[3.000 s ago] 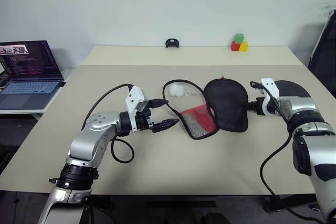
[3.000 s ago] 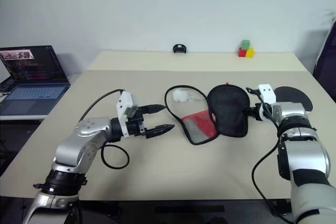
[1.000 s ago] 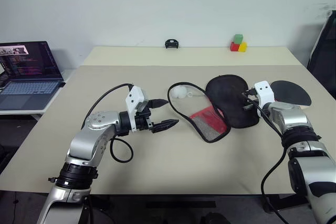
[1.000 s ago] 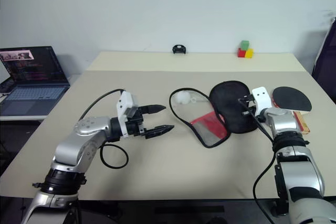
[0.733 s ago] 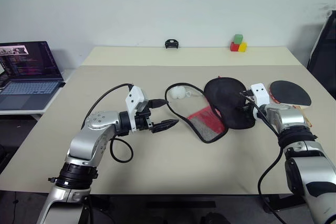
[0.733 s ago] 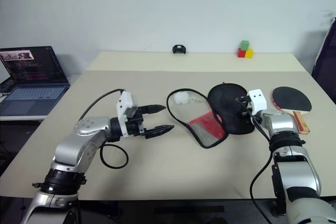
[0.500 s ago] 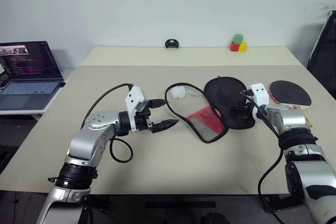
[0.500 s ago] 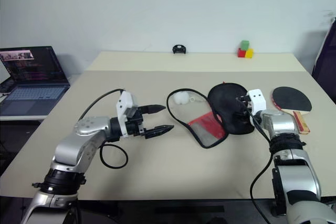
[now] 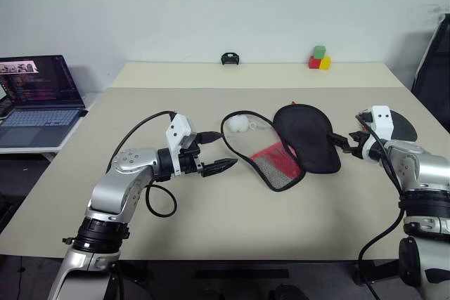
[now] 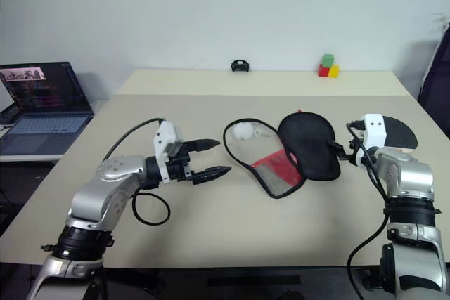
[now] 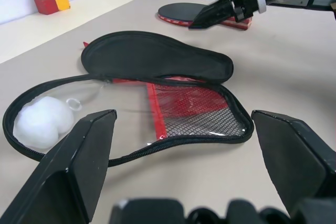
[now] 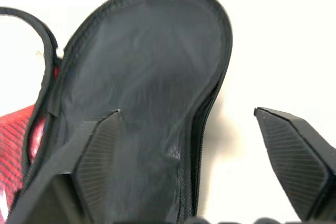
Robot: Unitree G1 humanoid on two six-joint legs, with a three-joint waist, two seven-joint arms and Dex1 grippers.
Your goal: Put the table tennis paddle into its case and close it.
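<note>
Release of the case [image 9: 302,142] had just happened: the right gripper [image 9: 346,142], clamped on the black flap a second earlier, now stood wide and empty just beside its edge. The case lay unzipped mid-desk [image 9: 211,223], red mesh half spread. The table tennis paddle [image 11: 202,13] lay behind the right gripper, still uncased, likely the next pickup. The left gripper [image 9: 216,152] hovered wide, empty.

On the table [image 9: 211,223], the case [image 9: 292,145] lies unzipped at centre, the paddle [image 9: 404,126] well to its right. The left gripper [image 9: 219,152] hovers left of the case, the right gripper [image 9: 342,142] just beside its right edge. A laptop [image 9: 35,100] sits far left.
</note>
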